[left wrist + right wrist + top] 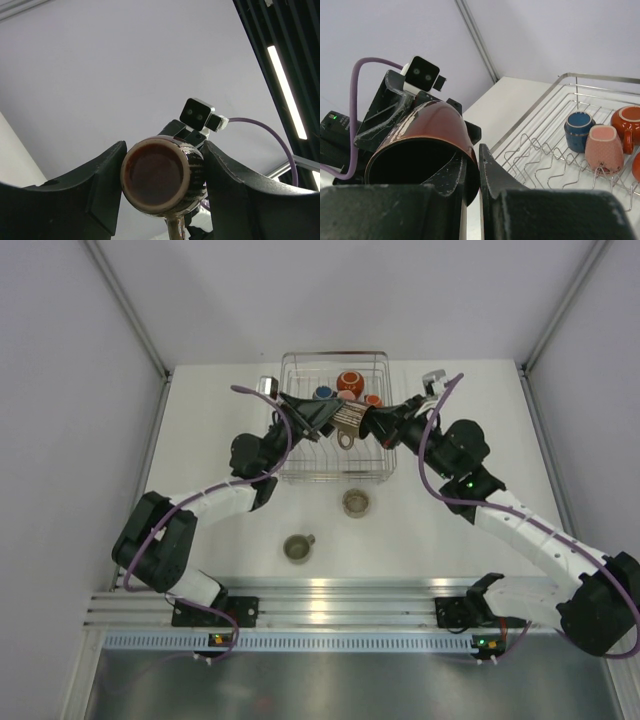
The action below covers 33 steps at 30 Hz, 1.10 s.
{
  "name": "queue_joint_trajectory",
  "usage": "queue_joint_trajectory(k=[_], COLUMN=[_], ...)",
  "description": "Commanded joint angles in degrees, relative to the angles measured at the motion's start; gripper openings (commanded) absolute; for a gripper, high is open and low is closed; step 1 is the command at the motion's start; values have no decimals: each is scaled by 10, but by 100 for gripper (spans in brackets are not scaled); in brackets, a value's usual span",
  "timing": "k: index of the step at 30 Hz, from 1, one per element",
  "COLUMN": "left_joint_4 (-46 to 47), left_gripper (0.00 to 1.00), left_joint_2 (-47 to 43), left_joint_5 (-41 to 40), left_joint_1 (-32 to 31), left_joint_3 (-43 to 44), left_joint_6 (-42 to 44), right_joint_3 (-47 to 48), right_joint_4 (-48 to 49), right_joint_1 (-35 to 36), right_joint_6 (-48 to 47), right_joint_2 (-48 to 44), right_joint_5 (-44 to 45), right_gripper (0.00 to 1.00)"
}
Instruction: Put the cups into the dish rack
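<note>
Arms faced each other; I saw left gripper (164,166) clamping the dark cup (427,127) by its base, right gripper (472,162) pinching its rim.

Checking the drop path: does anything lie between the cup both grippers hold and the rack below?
Nothing visible does. The dark cup hangs over a bare stretch of the dish rack; the blue cup and pink cup sit farther back.

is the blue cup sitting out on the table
No, the blue cup stands inside the dish rack, right beside the pink cup.
</note>
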Motion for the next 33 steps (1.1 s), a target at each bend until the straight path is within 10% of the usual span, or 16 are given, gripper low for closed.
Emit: queue_joint_trajectory(k=[1,5,14,23,33], left_joint_4=[172,172,171,172,172], left_gripper=[19,1,0,0,0], left_joint_2=[2,1,-3,-29,-20], left_joint_5=[59,42,14,-48,-74], left_joint_1=[-44,-45,-44,-31,23], left_joint_3=[28,22,5,-28,-24], left_joint_6=[-1,-4,0,24,32], right_joint_3=[4,2,5,0,-7], right_joint_4=[43,38,28,10,-4], right_joint_1=[5,5,5,4,3], right_joint_6=[1,0,-4,-15,-21], right_joint_2=[11,14,25,23,5], right_joint_5=[-13,-14,-16,0,8], right_gripper=[0,0,1,35,41])
